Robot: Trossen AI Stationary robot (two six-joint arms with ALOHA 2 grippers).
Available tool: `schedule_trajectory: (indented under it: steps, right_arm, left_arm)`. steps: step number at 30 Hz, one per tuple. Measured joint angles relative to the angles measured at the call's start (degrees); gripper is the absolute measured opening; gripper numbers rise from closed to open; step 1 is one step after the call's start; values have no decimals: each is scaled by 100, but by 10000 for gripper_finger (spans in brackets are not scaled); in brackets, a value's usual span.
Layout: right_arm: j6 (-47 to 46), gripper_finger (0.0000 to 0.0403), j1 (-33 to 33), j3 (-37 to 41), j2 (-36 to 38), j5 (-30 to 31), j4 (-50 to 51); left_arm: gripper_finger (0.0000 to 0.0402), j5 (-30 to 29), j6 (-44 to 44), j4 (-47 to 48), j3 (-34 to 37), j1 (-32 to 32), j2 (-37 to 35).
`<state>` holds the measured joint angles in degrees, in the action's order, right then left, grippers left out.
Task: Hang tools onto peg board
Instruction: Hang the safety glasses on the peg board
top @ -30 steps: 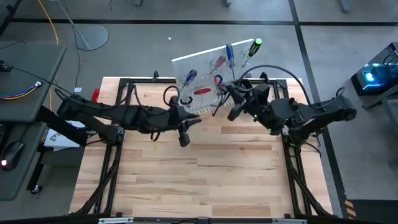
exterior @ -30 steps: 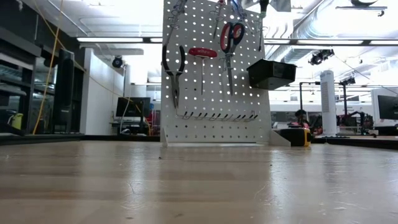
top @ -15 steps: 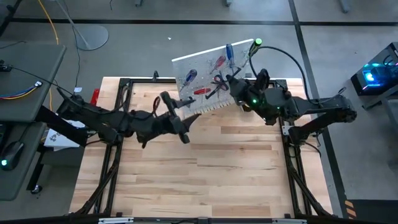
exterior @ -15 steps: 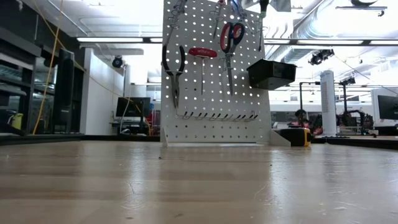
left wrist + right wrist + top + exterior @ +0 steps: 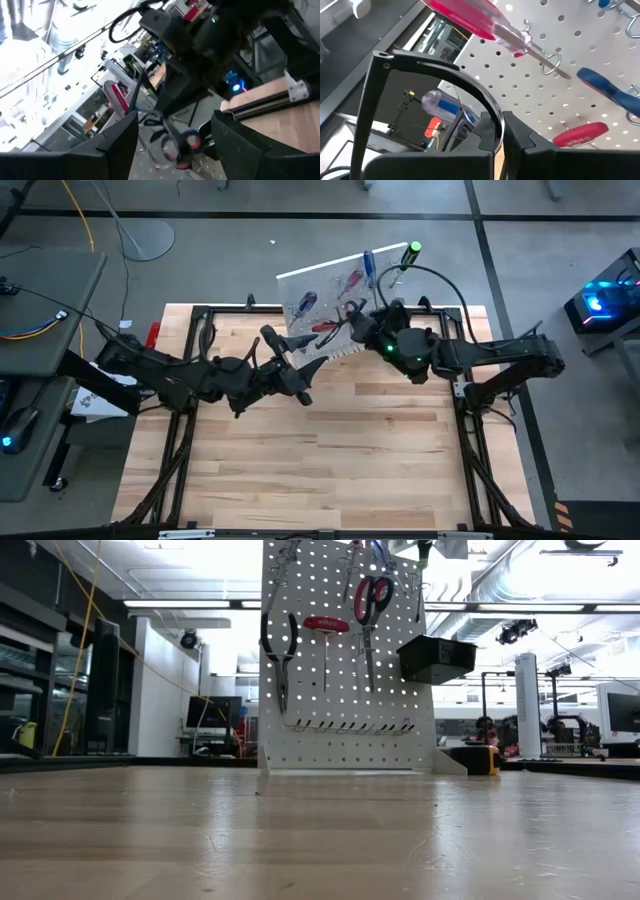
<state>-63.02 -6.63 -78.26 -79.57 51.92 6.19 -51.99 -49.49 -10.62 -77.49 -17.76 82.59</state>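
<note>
White peg board [image 5: 330, 290], tools [image 5: 325, 635] hanging upright. Right hand [image 5: 352, 320], pinched on black-framed safety glasses, nearest it. Left hand [image 5: 285, 345] wide, empty, beside.

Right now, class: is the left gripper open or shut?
Open. In the left wrist view, the left gripper shows its two dark fingers wide apart, with nothing between them.

Left gripper [image 5: 172, 132] open; right arm [image 5: 210, 45] ahead; red-handled scissors [image 5: 180, 145] below.
</note>
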Motion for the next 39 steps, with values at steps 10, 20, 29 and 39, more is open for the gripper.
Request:
schedule_trajectory:
  steps: [10, 20, 29, 39]
  right_arm:
    - [135, 0, 63, 0, -35, -11, -147]
    - [223, 0, 63, 0, -32, -80, -165]
    - [400, 0, 63, 0, -35, -72, -269]
    - [415, 1, 65, 0, -35, -70, -315]
  left_arm:
    - [224, -773, 1288, -108, 0, 93, 115]
    - [178, -76, 2001, -34, 0, 242, 137]
    - [119, -475, 2185, 281, 0, 241, 389]
    - [38, -661, 2184, 292, 0, 236, 381]
